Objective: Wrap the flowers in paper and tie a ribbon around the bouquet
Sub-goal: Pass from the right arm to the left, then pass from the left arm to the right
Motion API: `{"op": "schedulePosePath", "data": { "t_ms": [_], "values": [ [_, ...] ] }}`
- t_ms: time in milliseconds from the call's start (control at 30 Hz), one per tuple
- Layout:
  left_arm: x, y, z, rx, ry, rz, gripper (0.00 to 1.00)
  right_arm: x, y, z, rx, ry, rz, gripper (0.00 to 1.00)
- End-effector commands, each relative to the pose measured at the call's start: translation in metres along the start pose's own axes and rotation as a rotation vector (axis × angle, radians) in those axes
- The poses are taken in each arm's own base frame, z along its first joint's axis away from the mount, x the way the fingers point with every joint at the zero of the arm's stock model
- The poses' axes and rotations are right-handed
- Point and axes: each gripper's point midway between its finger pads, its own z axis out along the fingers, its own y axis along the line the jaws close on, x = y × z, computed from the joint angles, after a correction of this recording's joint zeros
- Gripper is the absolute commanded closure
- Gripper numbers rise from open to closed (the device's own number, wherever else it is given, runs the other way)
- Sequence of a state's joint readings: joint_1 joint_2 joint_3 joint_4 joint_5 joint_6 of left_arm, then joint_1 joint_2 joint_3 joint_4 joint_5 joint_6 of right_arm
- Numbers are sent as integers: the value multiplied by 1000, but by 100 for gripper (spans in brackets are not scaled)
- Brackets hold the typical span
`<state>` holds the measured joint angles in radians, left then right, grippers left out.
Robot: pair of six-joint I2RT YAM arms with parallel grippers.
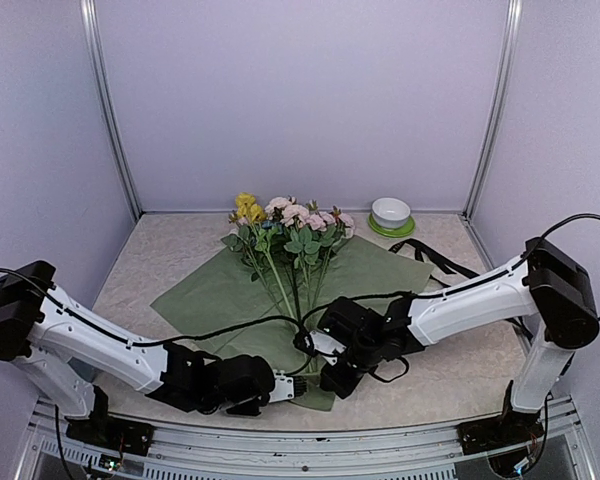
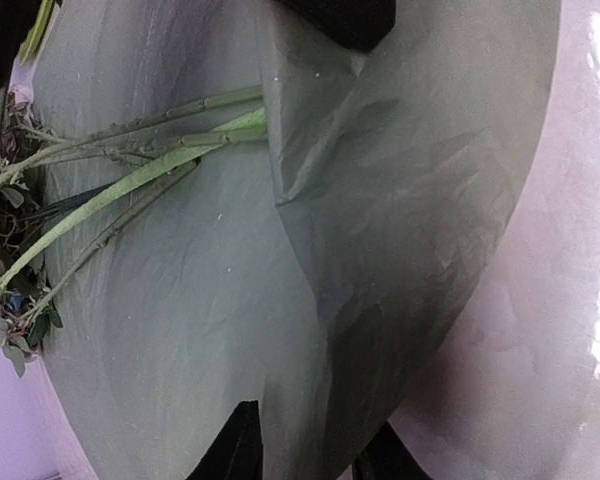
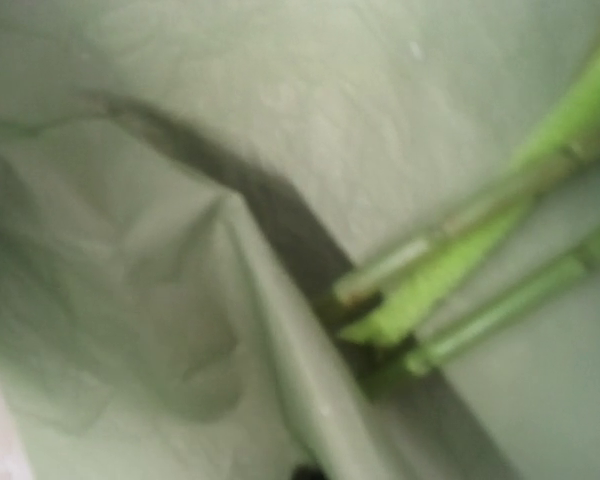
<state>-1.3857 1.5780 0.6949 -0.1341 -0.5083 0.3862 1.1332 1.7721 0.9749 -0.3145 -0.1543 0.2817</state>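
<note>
The flowers (image 1: 292, 222), pink, blue and yellow, lie on the sage green paper (image 1: 210, 295) with their stems (image 2: 150, 170) pointing toward the arms. My left gripper (image 1: 298, 386) is low at the sheet's near corner. Its black fingers (image 2: 235, 450) stand apart, and a raised fold of the paper (image 2: 310, 380) runs between them. My right gripper (image 1: 320, 355) is shut on the paper beside the stem ends (image 3: 410, 320), pulling up a ridge (image 3: 280, 300). The black ribbon (image 1: 435, 258) lies on the table to the right of the sheet.
A white bowl on a green saucer (image 1: 391, 213) stands at the back right. Pale walls close in the table (image 1: 130, 260) on three sides. Black cables run from both arms across the near part of the sheet.
</note>
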Motion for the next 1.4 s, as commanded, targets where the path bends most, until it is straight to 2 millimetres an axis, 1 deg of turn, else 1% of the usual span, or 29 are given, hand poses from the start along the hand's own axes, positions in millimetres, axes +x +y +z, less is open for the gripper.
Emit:
{"op": "schedulePosePath", "data": {
  "t_ms": [0,67,133,233,300,333,400,467,500,567,633,733,800,900,967,1100,1167,1233,1300,1367],
  "values": [
    [-16,4,8,7,-37,-50,72,-1,-1,-9,-41,-18,26,100],
    [-15,5,8,9,-36,-67,82,-3,2,-12,-60,-27,28,100],
    [-15,7,7,19,-52,-91,100,-7,5,-17,-85,-40,30,100],
    [-15,16,4,24,-79,-154,100,-15,10,-27,-142,-67,33,100],
    [-20,25,1,37,-99,-215,100,-26,12,-44,-198,-113,42,100],
    [-22,29,-1,53,-113,-246,100,-32,11,-55,-228,-151,49,95],
    [-22,35,-2,94,-141,-308,100,-47,10,-84,-303,-250,41,74],
    [-20,41,-3,120,-156,-366,100,-56,9,-109,-355,-336,9,59],
    [-19,44,-3,134,-161,-392,100,-58,7,-116,-367,-355,-3,55],
    [-17,51,-5,165,-174,-446,100,-59,1,-121,-391,-369,-19,51],
    [-14,58,-8,184,-191,-493,100,-57,-12,-119,-393,-365,-4,48],
    [-14,68,-12,211,-226,-540,100,-51,-35,-108,-374,-324,30,47],
    [-11,75,-11,220,-230,-568,100,-51,-40,-104,-366,-319,20,46],
    [-2,81,-3,245,-188,-612,100,-52,-34,-101,-404,-324,-9,43],
    [7,80,4,274,-136,-643,100,-48,-32,-96,-404,-322,-22,41],
    [19,71,15,339,-51,-700,100,-35,-22,-76,-411,-295,-57,40],
    [24,69,19,364,-28,-739,100,-31,-18,-64,-405,-282,-69,39],
    [30,67,23,380,-11,-770,100,-28,-10,-54,-417,-268,-94,37],
    [36,68,25,388,3,-796,100,-25,-4,-46,-431,-265,-120,35],
    [41,68,27,395,20,-814,100,-22,-3,-41,-434,-269,-127,34]
  ]
}}
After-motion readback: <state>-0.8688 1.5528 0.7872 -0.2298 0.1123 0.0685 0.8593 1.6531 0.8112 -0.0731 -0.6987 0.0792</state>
